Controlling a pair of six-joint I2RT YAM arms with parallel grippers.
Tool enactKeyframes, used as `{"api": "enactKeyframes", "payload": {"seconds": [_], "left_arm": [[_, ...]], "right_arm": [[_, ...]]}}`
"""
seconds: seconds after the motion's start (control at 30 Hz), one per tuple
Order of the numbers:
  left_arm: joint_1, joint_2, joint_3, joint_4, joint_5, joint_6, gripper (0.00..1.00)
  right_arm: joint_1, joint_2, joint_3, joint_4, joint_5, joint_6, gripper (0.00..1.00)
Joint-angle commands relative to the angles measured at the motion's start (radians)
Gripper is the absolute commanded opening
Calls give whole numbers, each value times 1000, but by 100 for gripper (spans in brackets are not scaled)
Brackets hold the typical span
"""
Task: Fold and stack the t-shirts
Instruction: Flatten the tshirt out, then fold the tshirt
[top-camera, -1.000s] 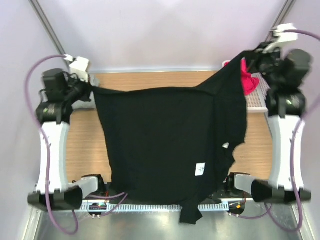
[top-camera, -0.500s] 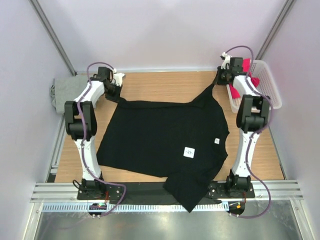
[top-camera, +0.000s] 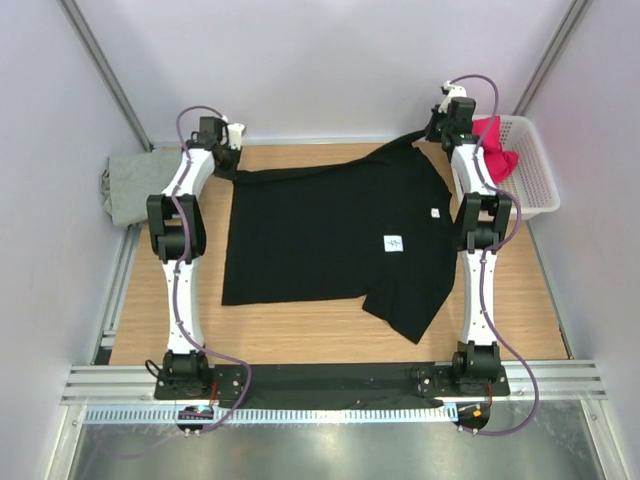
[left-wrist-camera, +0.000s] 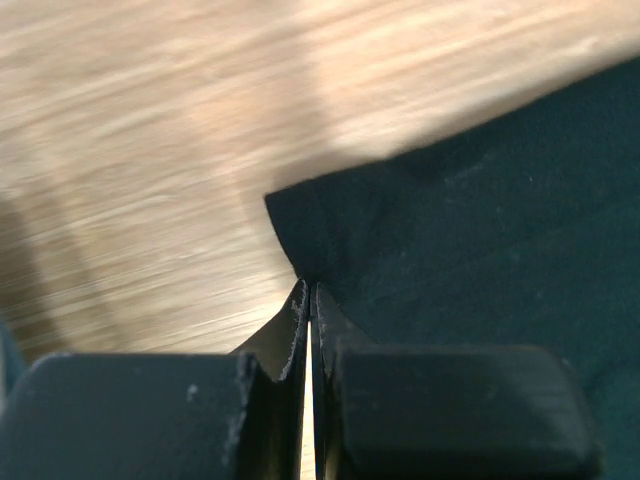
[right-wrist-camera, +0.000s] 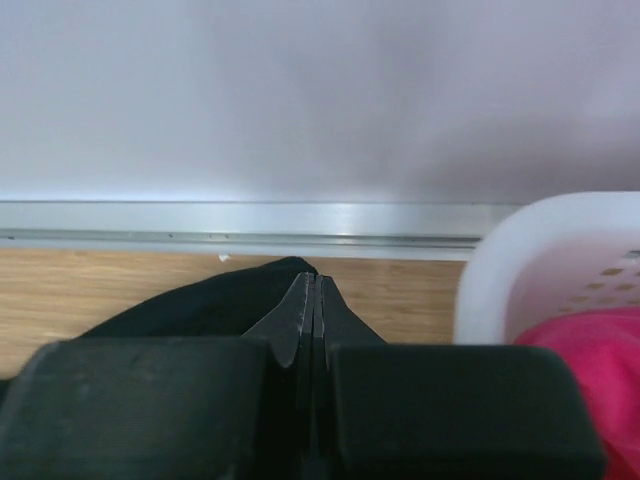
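**Both your grippers are clamped on the black tee**

Far left, beside the wooden table (top-camera: 300, 335), the grey t-shirt (top-camera: 125, 187) lies folded in a flat rectangle. Your left gripper (left-wrist-camera: 308, 297) has its fingers pinched fully together on the far-left corner of the black t-shirt (top-camera: 320, 235). That shirt lies spread across the table, white chest mark (top-camera: 394, 243) up, one sleeve pointing toward the near edge. Your right gripper (right-wrist-camera: 314, 287) is squeezed tight on the shirt's far-right corner, up by the back rail. Just right of it, the magenta-red t-shirt (top-camera: 497, 157) is bunched in the white basket (top-camera: 537, 180).
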Motion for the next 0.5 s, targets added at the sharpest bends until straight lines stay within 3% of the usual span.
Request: {"api": "enactKeyframes", "payload": {"seconds": [0.0,0.3,0.47], "left_arm": [[13,-3,46,56,-56,-34,0],[13,-38,67,57,-43,-18,0],[13,-111,14,16,-20,1,0]], "right_arm": [[35,-13,49,105,17,45,1],[49,-99,-36,75,-23,36,1],[41,-276,-194,65,-46,27,1]]}}
